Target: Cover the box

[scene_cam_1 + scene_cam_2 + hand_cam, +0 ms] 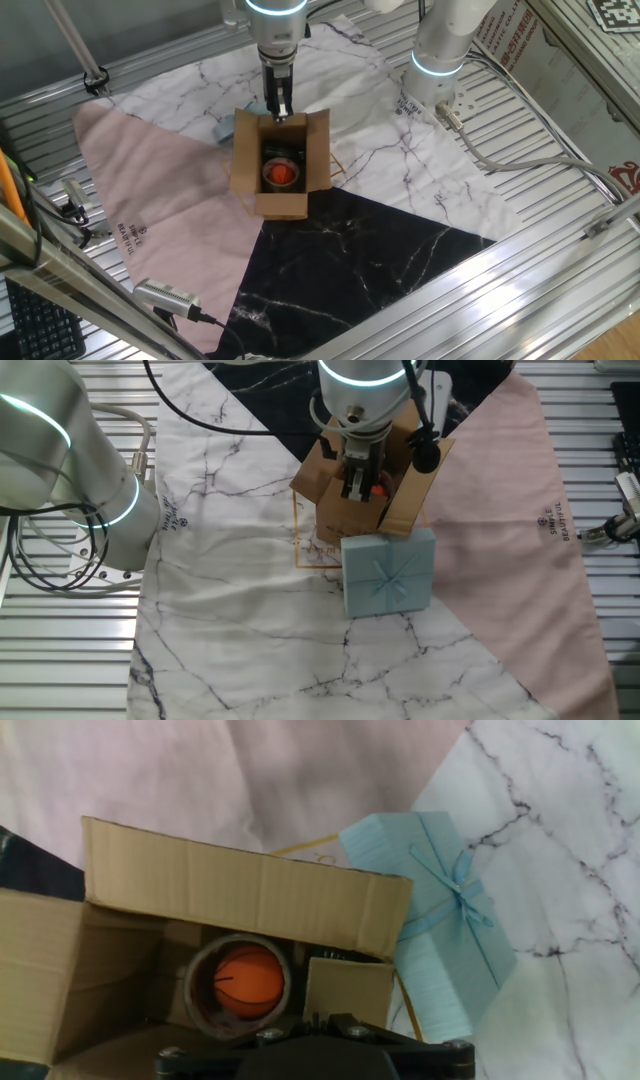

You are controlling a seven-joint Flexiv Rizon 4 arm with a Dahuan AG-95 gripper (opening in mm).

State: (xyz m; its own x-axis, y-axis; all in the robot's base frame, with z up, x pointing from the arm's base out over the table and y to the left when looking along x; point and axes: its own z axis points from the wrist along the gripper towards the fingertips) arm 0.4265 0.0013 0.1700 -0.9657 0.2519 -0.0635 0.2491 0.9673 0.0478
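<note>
small dark lettering is printed on the pink cloth (150, 215) beside the cardboard box (280, 165), too small to read; red characters on a white panel (510, 40) are likewise illegible.

Matt corrugated cardboard box (280, 165); marbled cloth (400, 170)

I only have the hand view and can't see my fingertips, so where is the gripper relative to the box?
Observer: The gripper is at the box's edge on the side toward the blue gift box, with its tips near rim height.
Operator: Shut on a flap?
Observer: Cannot tell. The fingers look close together, but neither fixed view shows a flap between them.
Operator: Any flap folded down yet?
Observer: No. The side flaps stand up, and the one opposite the gripper leans outward.
</note>
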